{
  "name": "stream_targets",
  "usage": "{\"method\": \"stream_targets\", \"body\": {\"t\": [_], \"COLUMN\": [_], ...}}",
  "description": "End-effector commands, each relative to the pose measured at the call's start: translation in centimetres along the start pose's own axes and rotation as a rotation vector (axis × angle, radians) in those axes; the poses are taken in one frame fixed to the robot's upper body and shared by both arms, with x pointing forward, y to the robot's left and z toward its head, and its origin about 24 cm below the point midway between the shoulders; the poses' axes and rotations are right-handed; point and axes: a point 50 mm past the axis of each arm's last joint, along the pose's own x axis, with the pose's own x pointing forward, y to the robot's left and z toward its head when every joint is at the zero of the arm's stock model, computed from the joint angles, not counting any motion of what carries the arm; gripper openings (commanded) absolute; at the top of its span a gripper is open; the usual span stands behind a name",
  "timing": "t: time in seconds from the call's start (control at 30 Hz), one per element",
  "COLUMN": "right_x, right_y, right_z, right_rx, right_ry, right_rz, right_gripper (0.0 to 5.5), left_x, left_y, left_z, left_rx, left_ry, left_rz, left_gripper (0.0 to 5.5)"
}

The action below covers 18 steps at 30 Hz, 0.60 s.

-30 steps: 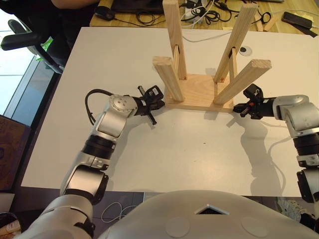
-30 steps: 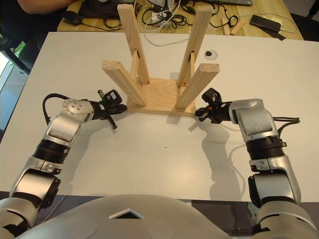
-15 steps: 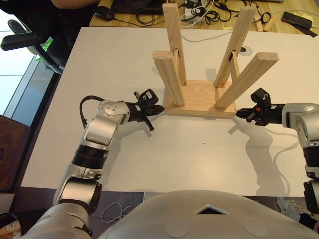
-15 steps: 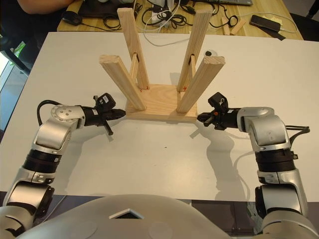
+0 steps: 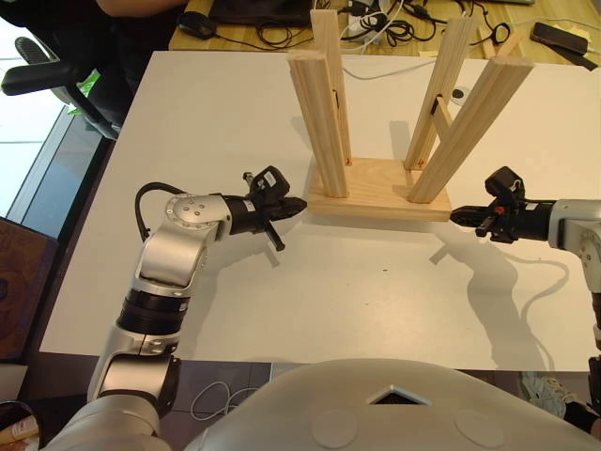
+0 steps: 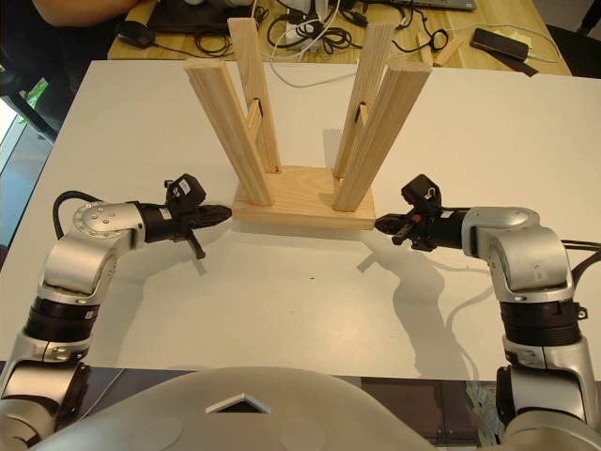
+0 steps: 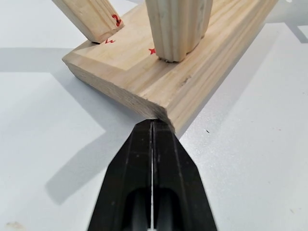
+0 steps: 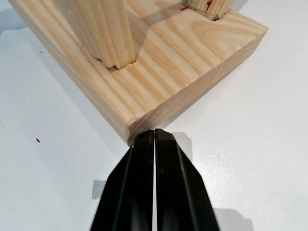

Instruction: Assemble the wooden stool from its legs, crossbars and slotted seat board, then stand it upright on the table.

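Four wooden legs (image 5: 319,113) stick up from the seat board (image 5: 376,183), which lies tilted on the white table (image 5: 329,301), its near edge raised, in the upper middle of the frame, so the stool stands upside down. The legs splay outward, the two nearer ones leaning left and right. Short crossbars (image 6: 255,119) join each near leg to the one behind it. Red marks show on the board at the leg joints. The left gripper (image 5: 299,204) sits low over the table at the board's near left corner, its fingers (image 7: 139,159) clenched on nothing, tips touching the corner. The right gripper (image 5: 457,216) mirrors it at the near right corner, fingers pressed together and bare, tips against the wood. Cables (image 5: 376,21) lie beyond the table's far edge, at the top of the frame.
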Motion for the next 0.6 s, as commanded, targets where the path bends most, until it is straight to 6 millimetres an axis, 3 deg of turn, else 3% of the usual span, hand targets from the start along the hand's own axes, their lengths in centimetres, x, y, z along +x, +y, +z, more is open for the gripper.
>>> {"method": "stream_targets", "body": {"t": [0.03, 0.6], "right_x": [1.1, 0.2], "right_y": [2.7, 4.1], "right_z": [1.6, 3.2], "right_rx": [-0.038, -0.033], "right_ry": [-0.095, -0.189], "right_rz": [0.213, 0.297], "right_gripper": [0.07, 0.07], "left_x": [0.7, 0.3], "left_y": [-2.2, -2.6], "left_z": [2.6, 3.9], "left_rx": [0.033, 0.035], "left_ry": [-0.141, -0.204], "left_rz": [-0.168, -0.199], "left_gripper": [0.0, 0.0]}}
